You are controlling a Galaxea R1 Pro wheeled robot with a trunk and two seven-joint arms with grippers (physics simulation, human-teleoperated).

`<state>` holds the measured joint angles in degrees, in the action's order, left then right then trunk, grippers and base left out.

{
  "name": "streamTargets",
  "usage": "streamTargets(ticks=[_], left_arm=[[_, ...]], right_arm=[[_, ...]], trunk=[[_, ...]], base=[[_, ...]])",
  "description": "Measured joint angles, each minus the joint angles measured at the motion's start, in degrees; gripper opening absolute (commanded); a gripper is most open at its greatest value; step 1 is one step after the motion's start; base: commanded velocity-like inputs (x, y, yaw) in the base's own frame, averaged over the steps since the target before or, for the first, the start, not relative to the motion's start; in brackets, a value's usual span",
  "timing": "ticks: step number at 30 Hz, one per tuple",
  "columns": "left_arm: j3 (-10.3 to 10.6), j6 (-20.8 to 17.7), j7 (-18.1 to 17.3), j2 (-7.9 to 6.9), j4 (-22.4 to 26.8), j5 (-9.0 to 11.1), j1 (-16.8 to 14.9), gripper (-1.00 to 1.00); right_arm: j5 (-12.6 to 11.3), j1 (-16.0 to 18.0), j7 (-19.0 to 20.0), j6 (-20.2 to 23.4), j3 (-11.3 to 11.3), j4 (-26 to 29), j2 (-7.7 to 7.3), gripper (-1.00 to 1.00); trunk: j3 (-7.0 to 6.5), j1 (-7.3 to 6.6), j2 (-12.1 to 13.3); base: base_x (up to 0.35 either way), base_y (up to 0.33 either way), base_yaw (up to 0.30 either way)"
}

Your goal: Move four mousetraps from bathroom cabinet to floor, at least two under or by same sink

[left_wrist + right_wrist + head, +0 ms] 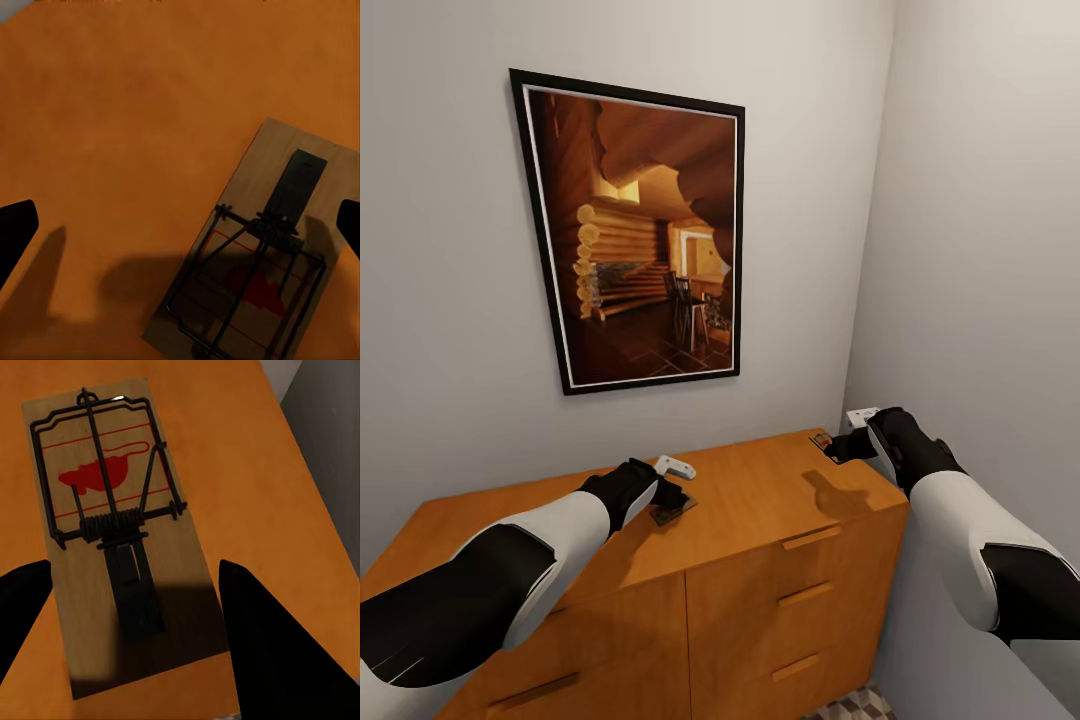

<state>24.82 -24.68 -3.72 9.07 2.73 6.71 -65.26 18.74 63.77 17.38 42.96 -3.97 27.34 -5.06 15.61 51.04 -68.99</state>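
Right gripper (pixel 131 619) spread wide, empty, over mousetrap (pixel 112 525) at right rear corner of cabinet (pixel 760 490) top. Left gripper (pixel 180 225) likewise open, straddling second mousetrap (pixel 259 259) mid-top. Drawers shut.

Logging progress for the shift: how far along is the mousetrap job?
Early. Nothing is placed yet: two flat wooden mousetraps lie on the orange-brown wooden cabinet. The left gripper and right gripper hover open over one each. Every floor placement remains.

Soft even light, dim wrist views, sharp shadows
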Motion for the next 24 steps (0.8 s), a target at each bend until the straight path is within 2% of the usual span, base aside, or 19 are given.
streamTargets(ticks=[15,24], left_arm=[[0.00,0.01,-0.19,0.93,0.12,0.01,0.00,1.00],[-0.07,-0.08,-0.62,0.93,1.13,0.00,0.01,1.00]], right_arm=[[0.01,0.00,0.00,0.00,0.08,-0.02,-0.02,-1.00],[0.01,0.00,-0.01,-0.01,0.03,-0.04,-0.04,-1.00]], trunk=[[0.00,0.00,0.00],[0.00,0.00,0.00]], base=[[0.000,0.000,0.000],[0.000,0.000,0.000]])
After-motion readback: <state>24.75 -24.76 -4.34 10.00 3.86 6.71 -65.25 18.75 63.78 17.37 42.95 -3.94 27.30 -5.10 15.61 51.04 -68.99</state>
